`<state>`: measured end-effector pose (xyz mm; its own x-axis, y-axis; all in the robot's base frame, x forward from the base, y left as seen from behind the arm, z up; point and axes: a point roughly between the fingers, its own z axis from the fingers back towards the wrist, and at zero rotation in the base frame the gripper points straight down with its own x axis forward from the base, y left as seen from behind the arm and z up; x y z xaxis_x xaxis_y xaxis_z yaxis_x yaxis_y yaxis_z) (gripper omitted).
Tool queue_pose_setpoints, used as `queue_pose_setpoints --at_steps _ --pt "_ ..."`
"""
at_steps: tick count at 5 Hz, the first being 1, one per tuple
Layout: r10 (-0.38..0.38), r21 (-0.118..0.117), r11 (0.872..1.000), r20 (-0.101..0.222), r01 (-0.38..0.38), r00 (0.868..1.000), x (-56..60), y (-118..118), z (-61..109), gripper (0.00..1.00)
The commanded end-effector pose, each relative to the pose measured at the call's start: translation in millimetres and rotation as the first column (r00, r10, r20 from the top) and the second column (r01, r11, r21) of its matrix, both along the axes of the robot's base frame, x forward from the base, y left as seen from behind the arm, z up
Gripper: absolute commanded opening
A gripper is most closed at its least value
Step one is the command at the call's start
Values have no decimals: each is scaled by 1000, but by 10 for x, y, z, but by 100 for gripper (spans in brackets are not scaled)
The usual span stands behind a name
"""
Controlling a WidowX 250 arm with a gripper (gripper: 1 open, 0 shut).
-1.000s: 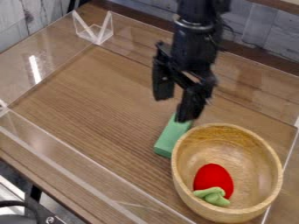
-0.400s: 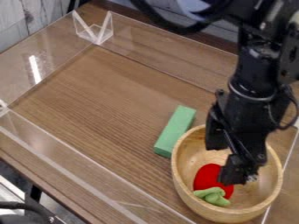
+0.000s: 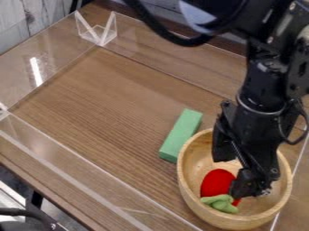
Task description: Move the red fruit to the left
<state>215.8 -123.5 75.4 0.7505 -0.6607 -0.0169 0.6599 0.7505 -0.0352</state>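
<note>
My gripper [image 3: 245,171] points down into the wooden bowl [image 3: 276,203] at the lower right of the frame, its jaws spread apart and holding nothing. The red fruit [image 3: 218,184] lies in the bowl's lower left part, just beside my fingertips, with its light-green leafy cap [image 3: 219,202] toward the bottom edge; whether I touch it I cannot tell. A green rectangular block [image 3: 182,134] lies on the wooden table [image 3: 103,99] just left of the bowl's rim.

the red fruit [image 3: 218,183], small and rounded with a light-green leafy cap, lies inside the wooden bowl [image 3: 193,158].
</note>
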Motion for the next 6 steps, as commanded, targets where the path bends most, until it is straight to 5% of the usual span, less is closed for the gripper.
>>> queue_pose_setpoints --at_steps 1,2,4,6 --pt "92 -22 996 45 -91 995 30 -49 161 100" --pt "157 -26 987 51 -156 986 33 -96 220 100" --pt "137 -36 990 59 -135 989 1 0 185 100" --pt "104 -46 994 67 -101 992 142 60 268 100"
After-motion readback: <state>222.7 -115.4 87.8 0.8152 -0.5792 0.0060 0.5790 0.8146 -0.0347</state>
